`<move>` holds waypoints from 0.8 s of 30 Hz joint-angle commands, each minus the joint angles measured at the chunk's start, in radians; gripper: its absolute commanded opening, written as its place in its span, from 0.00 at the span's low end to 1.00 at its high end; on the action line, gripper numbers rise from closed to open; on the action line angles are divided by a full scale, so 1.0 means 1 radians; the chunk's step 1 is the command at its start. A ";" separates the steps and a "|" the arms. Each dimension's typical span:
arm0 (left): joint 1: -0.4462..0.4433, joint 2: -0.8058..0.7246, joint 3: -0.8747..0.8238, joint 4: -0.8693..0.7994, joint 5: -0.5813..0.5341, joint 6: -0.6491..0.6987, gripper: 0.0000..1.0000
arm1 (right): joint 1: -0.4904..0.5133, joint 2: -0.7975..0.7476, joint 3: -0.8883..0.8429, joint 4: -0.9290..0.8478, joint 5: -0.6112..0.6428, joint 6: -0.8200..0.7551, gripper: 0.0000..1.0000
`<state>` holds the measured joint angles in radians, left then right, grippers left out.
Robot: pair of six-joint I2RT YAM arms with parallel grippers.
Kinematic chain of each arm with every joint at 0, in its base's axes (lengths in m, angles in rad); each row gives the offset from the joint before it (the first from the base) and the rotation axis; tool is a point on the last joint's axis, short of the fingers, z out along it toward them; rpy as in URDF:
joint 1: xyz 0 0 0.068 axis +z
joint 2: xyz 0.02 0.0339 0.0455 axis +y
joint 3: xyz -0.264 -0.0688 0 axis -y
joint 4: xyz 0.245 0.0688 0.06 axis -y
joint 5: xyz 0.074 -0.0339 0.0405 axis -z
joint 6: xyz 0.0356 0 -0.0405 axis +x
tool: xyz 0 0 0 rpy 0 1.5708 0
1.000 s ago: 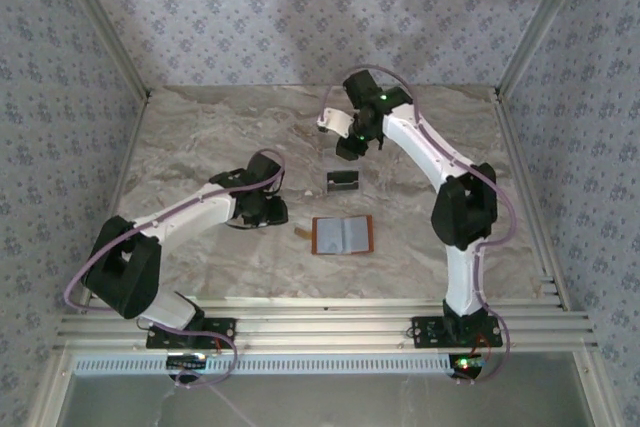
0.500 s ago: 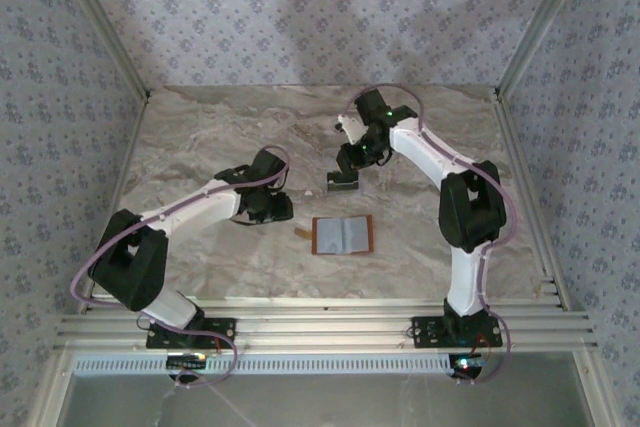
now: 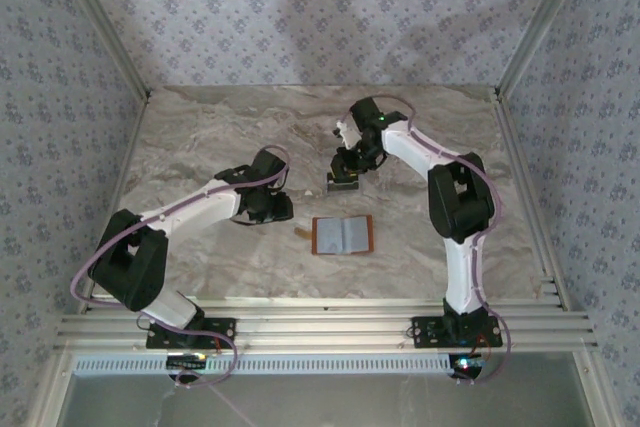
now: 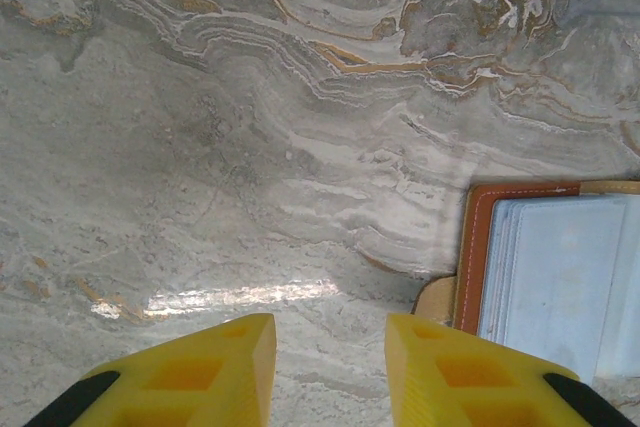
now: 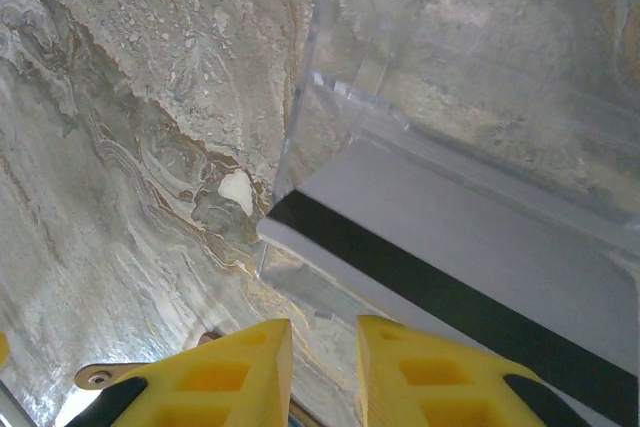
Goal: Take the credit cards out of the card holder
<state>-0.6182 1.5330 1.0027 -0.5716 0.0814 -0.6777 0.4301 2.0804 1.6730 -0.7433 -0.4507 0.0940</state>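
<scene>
The card holder [image 3: 343,235] lies open and flat mid-table, a tan wallet with grey lining and a tab [image 3: 301,232] on its left. In the left wrist view the card holder [image 4: 556,277] is at the right edge, and my left gripper [image 4: 330,372] stands open over bare marble just left of the tab [image 4: 436,300]. A pale grey credit card with a dark stripe [image 5: 470,257] lies in the clear tray [image 5: 330,97]. My right gripper [image 5: 324,372] hovers at the tray's near edge, open by a narrow gap with nothing in it. I can make out no dark card.
The clear plastic tray [image 3: 343,182] stands just behind the wallet, with my right gripper [image 3: 349,164] right over it. My left gripper [image 3: 270,207] is left of the wallet. Aluminium rails edge the marble table [image 3: 200,137], and patterned walls close in three sides.
My right gripper has come toward the near side and down from behind the tray to right over it. The left arm shifted slightly, then stayed still. The wallet has not moved.
</scene>
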 commanded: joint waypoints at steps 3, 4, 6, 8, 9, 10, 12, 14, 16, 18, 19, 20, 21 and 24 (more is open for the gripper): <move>-0.005 -0.020 0.007 -0.010 -0.005 0.015 0.35 | -0.012 0.036 0.062 -0.001 0.009 0.013 0.26; -0.005 -0.021 0.007 -0.011 -0.006 0.013 0.35 | -0.013 0.038 0.071 -0.002 0.009 0.014 0.26; -0.005 -0.025 0.007 -0.012 -0.007 0.013 0.35 | -0.013 0.040 0.084 -0.002 0.007 0.014 0.26; -0.006 -0.028 0.008 -0.016 -0.012 0.012 0.35 | -0.013 0.038 0.099 -0.002 0.014 0.016 0.26; -0.005 -0.029 0.009 -0.017 -0.012 0.012 0.35 | -0.014 0.038 0.105 -0.001 0.024 0.016 0.26; -0.005 -0.030 0.008 -0.017 -0.012 0.013 0.35 | -0.015 0.039 0.113 -0.002 0.036 0.018 0.26; -0.005 -0.029 0.012 -0.019 -0.012 0.013 0.35 | -0.018 0.043 0.124 -0.005 0.049 0.019 0.26; -0.006 -0.030 0.011 -0.020 -0.013 0.015 0.35 | -0.021 0.051 0.137 -0.008 0.055 0.020 0.26; -0.005 -0.031 0.010 -0.023 -0.012 0.014 0.35 | -0.025 0.064 0.155 -0.017 0.058 0.020 0.26; -0.005 -0.036 0.008 -0.025 -0.013 0.014 0.35 | -0.025 0.070 0.171 -0.038 0.056 0.009 0.26; -0.005 -0.039 0.006 -0.026 -0.015 0.013 0.35 | -0.025 0.068 0.174 -0.045 0.054 0.001 0.26; -0.006 -0.043 0.007 -0.027 -0.017 0.014 0.35 | -0.024 0.060 0.175 -0.048 0.052 -0.005 0.25; -0.005 -0.045 0.007 -0.029 -0.018 0.014 0.35 | -0.020 0.047 0.169 -0.058 0.036 -0.011 0.25; -0.006 -0.053 0.004 -0.033 -0.026 0.014 0.35 | -0.003 -0.017 0.108 -0.058 0.031 -0.022 0.25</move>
<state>-0.6182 1.5208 1.0027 -0.5766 0.0769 -0.6777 0.4129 2.1204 1.8095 -0.7547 -0.4088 0.0898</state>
